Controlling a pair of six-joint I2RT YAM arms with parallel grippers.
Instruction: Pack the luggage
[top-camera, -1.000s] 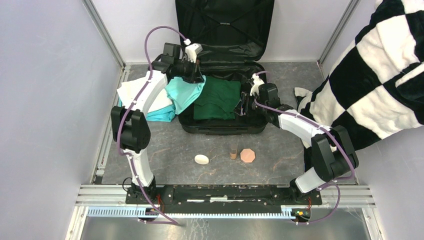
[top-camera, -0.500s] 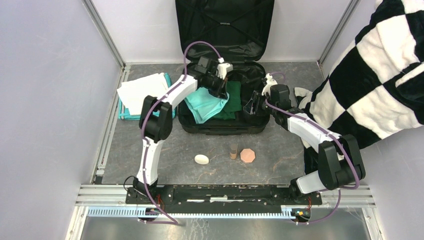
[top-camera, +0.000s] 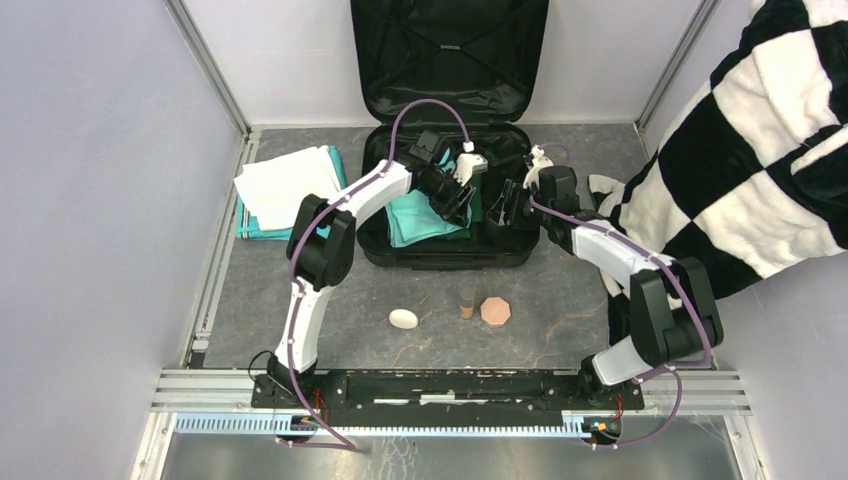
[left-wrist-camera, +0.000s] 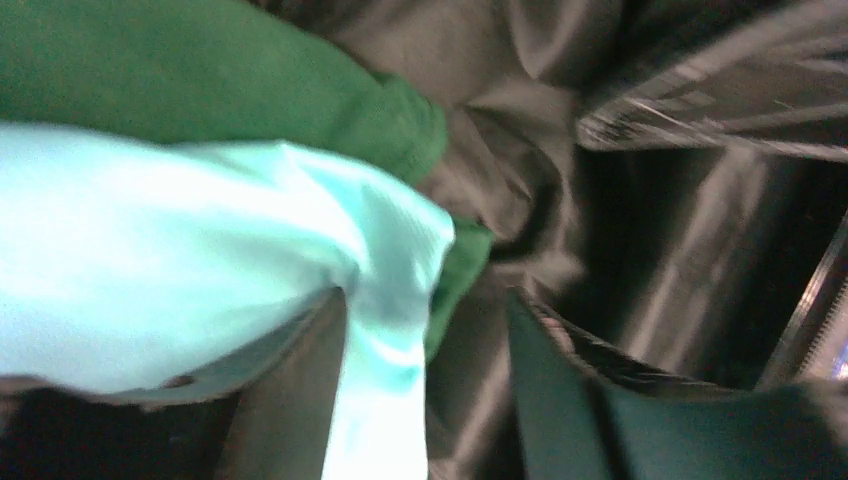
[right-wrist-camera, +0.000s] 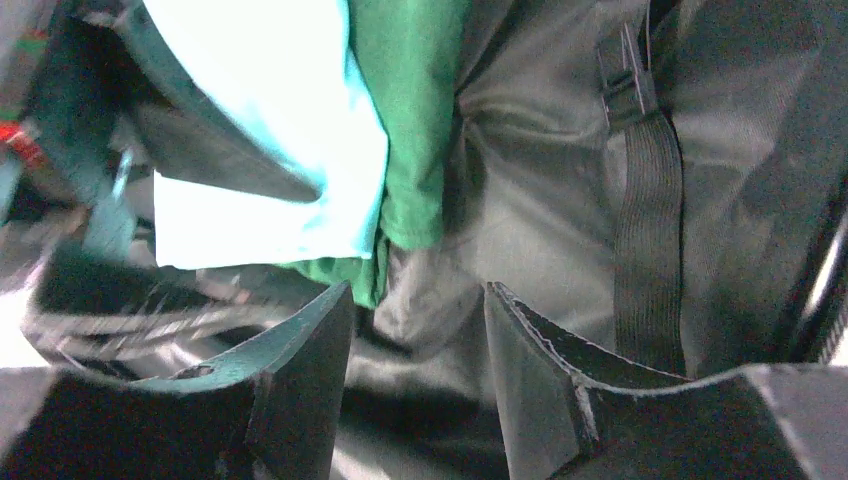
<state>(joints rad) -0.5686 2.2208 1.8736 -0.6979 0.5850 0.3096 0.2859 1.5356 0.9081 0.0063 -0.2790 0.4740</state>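
Note:
The luggage (top-camera: 440, 258) lies open at the back of the table, its lid (top-camera: 450, 50) leaning on the wall. Inside, a teal cloth (top-camera: 415, 215) lies over a green cloth (left-wrist-camera: 200, 90) on the black lining. My left gripper (top-camera: 460, 195) is down in the case at the teal cloth's right edge. Its jaws are open (left-wrist-camera: 425, 300), and the cloth's corner (left-wrist-camera: 390, 300) hangs loose against the left finger. My right gripper (top-camera: 505, 205) hovers over the case's right part, open (right-wrist-camera: 418, 290), with only lining (right-wrist-camera: 540, 180) below it.
A stack of folded white and teal cloths (top-camera: 285, 185) lies left of the case. A white oval object (top-camera: 403, 318), a small brown cylinder (top-camera: 467, 302) and a pinkish octagonal piece (top-camera: 495, 312) sit in front. A black-and-white checked cloth hangs at the right.
My left arm swung right from the cloth stack, carried the teal cloth into the case over the green one, and its jaws opened. The right gripper barely moved.

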